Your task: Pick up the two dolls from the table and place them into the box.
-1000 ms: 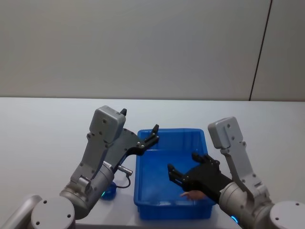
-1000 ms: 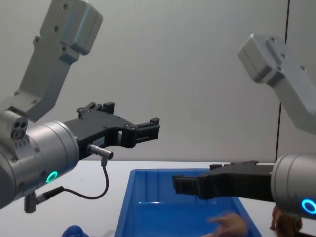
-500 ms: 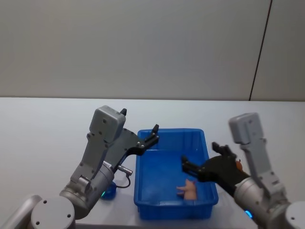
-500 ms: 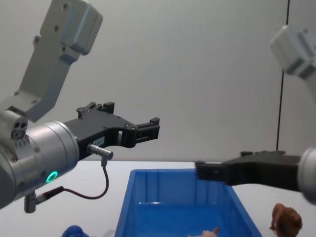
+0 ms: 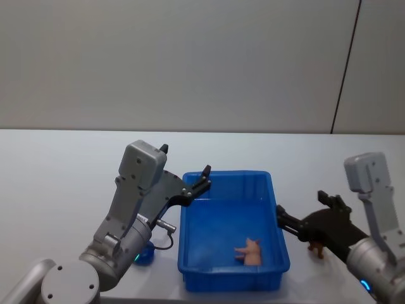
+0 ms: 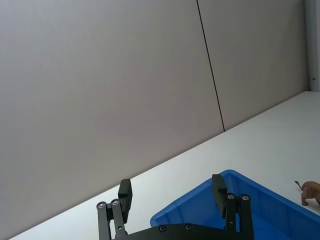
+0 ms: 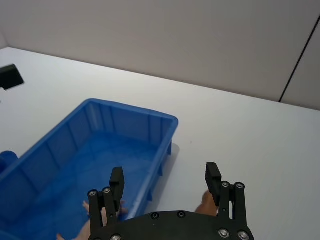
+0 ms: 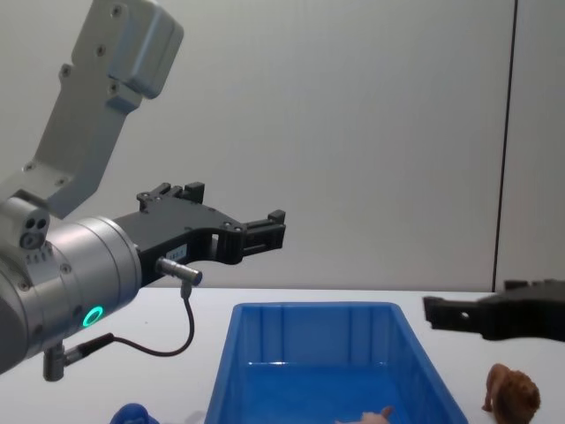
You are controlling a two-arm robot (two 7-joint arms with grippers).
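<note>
The blue box stands on the white table in front of me. The brown shaggy doll stands on the table just right of the box, also seen as the brown doll. My right gripper hovers open above it, beside the box's right wall, holding nothing. The blue doll lies left of the box, half hidden under my left arm. My left gripper hangs open and empty over the box's far left corner.
A small pink animal figure lies on the box floor near the front right. The table stretches wide to the left and behind the box. A grey wall stands at the back.
My right gripper has swung right, from over the box's inside to beside its right wall. The pink figure that was under it now lies uncovered in the box. The left arm has not moved.
</note>
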